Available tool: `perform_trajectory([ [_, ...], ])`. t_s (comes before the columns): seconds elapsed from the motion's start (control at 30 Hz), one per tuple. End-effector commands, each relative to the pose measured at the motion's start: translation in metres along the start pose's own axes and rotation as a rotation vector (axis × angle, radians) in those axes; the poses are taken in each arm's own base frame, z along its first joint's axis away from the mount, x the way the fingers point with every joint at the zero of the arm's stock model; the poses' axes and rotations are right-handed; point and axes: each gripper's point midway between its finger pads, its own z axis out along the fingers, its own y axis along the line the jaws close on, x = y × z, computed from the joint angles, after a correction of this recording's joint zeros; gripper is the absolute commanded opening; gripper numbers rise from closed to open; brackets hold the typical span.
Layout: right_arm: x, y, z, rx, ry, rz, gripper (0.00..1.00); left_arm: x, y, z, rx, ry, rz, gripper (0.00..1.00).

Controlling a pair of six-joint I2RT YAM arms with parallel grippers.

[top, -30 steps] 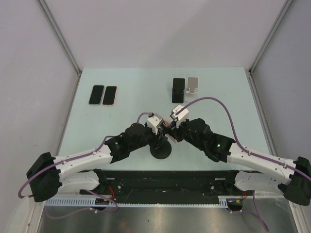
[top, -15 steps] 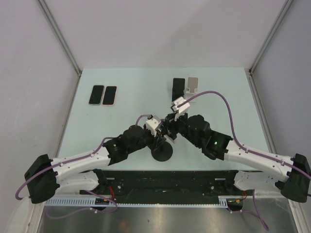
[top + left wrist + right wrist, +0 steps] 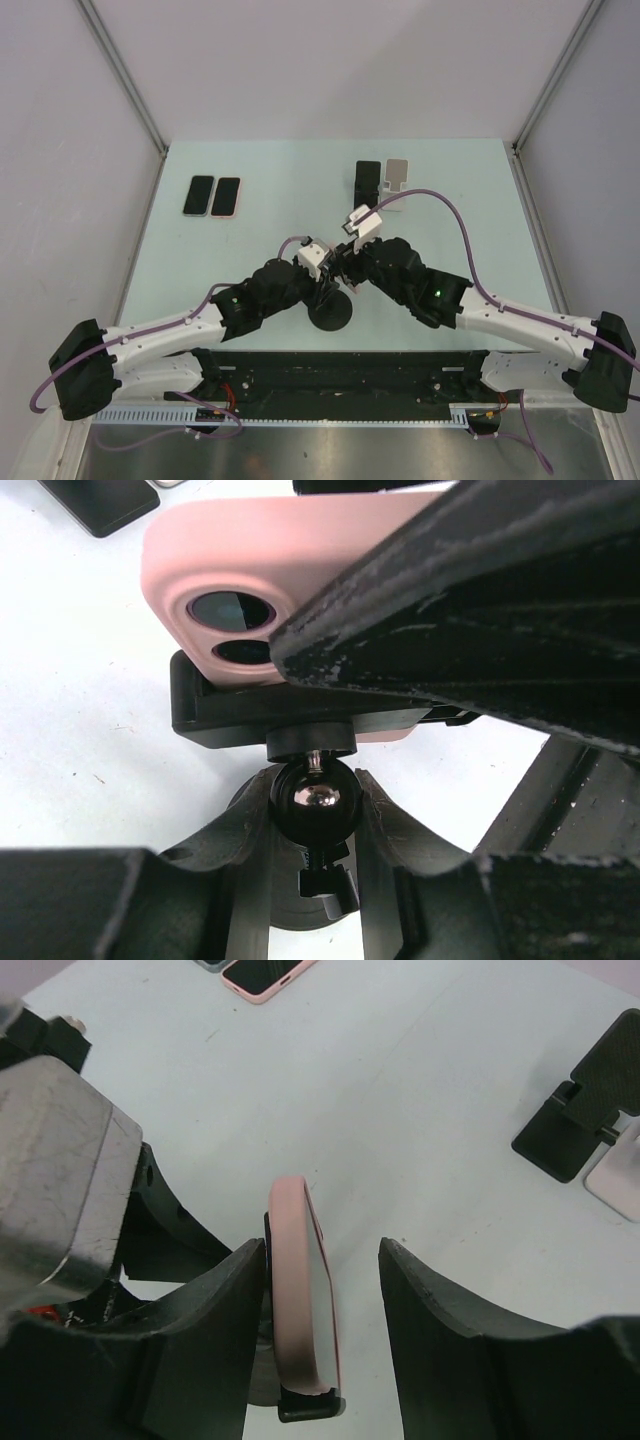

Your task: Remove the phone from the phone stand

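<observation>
pale table [image 3: 270, 190]: l end effector [image 3: 315, 805] clenched on phone stand [image 3: 250, 718], r end effector [image 3: 320, 1260] spread astride phone [image 3: 298, 1290]

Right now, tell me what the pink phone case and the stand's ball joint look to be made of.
The pink phone case looks like silicone or soft plastic: matte, even colour, rounded edges without glare. The ball joint is glossy black with sharp mirror-like highlights, so polished metal or hard plastic; the look cannot settle which.
</observation>
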Motion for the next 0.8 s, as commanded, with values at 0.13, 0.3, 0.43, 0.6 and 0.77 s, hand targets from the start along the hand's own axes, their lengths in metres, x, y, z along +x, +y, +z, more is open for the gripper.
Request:
perform_trajectory([
  [0.13, -0.017, 0.005, 0.004, 0.003, -0.028, 0.009, 0.47, -0.027, 0.002, -0.005, -0.022, -0.088, -0.026, 0.00],
  [0.3, -0.014, 0.008, 0.009, -0.006, -0.023, -0.003, 0.43, -0.028, 0.001, -0.005, -0.019, -0.088, -0.020, 0.00],
  [0.43, -0.012, 0.010, 0.011, -0.014, -0.017, -0.013, 0.36, -0.029, 0.003, -0.005, -0.032, -0.087, -0.016, 0.00],
  [0.6, -0.014, 0.010, 0.006, -0.022, -0.003, -0.017, 0.00, -0.025, 0.017, -0.006, -0.114, -0.079, -0.048, 0.00],
  [0.77, -0.017, 0.011, -0.009, -0.034, 0.016, -0.032, 0.00, -0.016, 0.047, -0.011, -0.297, -0.060, -0.128, 0.00],
])
